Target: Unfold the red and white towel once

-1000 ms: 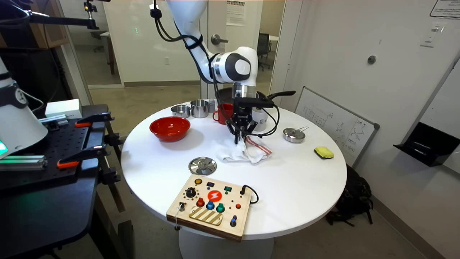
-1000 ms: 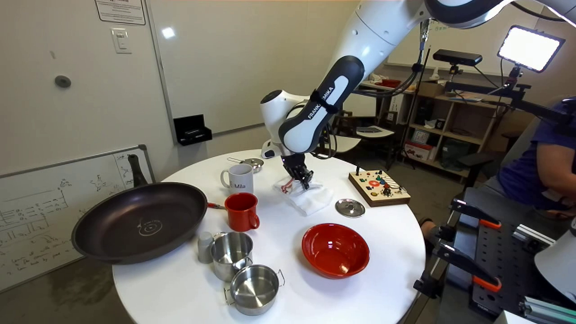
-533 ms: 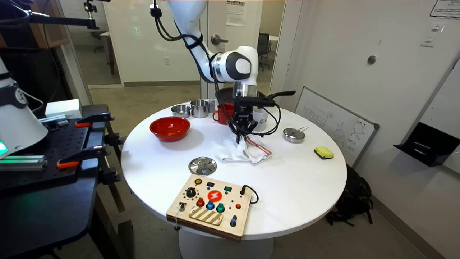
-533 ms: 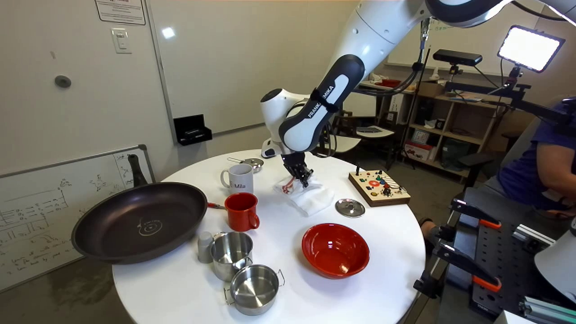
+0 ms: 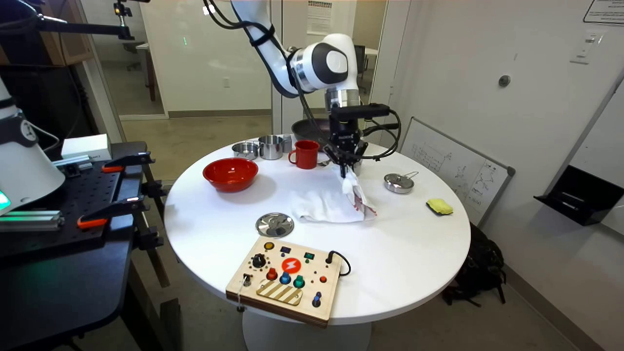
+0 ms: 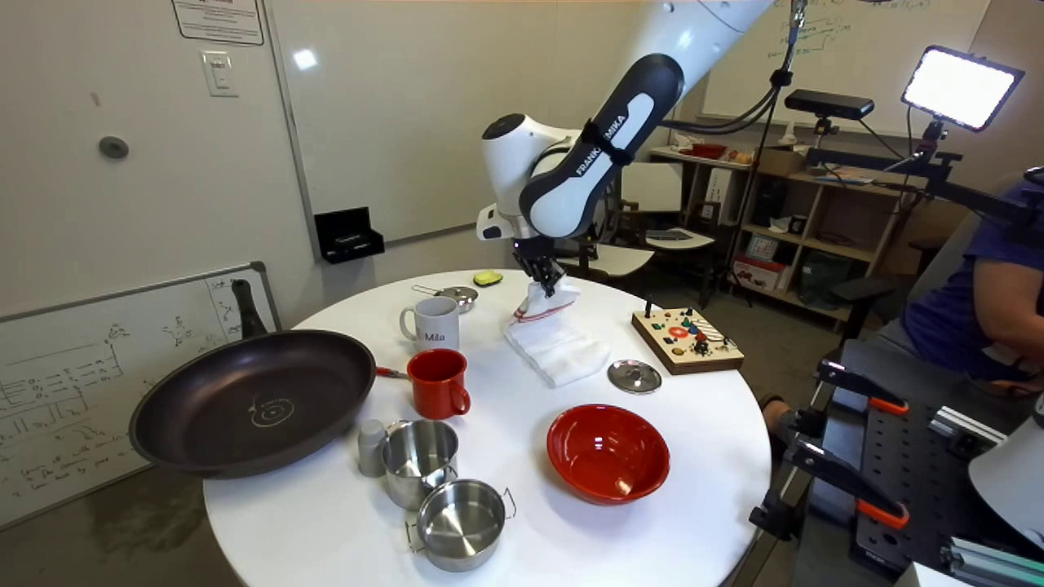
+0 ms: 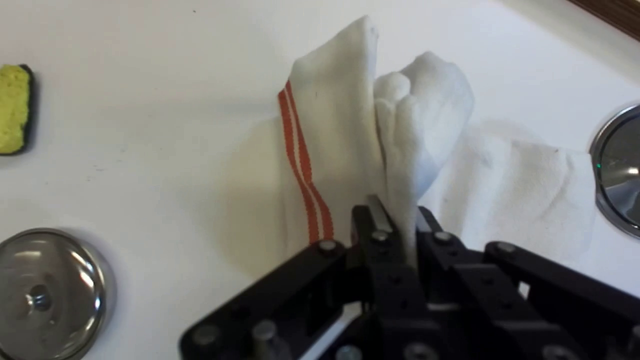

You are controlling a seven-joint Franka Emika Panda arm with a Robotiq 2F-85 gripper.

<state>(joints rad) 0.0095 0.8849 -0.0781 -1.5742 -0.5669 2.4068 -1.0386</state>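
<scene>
The red and white towel point(image 5: 319, 204) lies on the round white table, mostly white with red stripes near one end. My gripper point(image 5: 343, 171) is shut on a bunched part of the towel and holds it up above the table. In an exterior view the raised, striped end hangs from my gripper point(image 6: 550, 285), while the rest of the towel point(image 6: 563, 355) lies flat. In the wrist view the towel point(image 7: 335, 125) passes between the fingers point(image 7: 400, 212), with the stripes left of them. The pinched cloth is partly hidden by the fingers.
A metal lid point(image 5: 275, 225) and a wooden control box point(image 5: 285, 273) lie near the towel. A red bowl point(image 5: 230, 174), red mug point(image 5: 307, 155), white mug point(image 6: 438, 322), dark pan point(image 6: 253, 399), steel pots point(image 6: 420, 456), small lidded pot point(image 5: 399, 183) and yellow sponge point(image 5: 439, 206) surround it.
My gripper has risen off the table with the pinched cloth and moved slightly away from the red bowl. The striped end of the towel is lifted; the flat part has barely shifted.
</scene>
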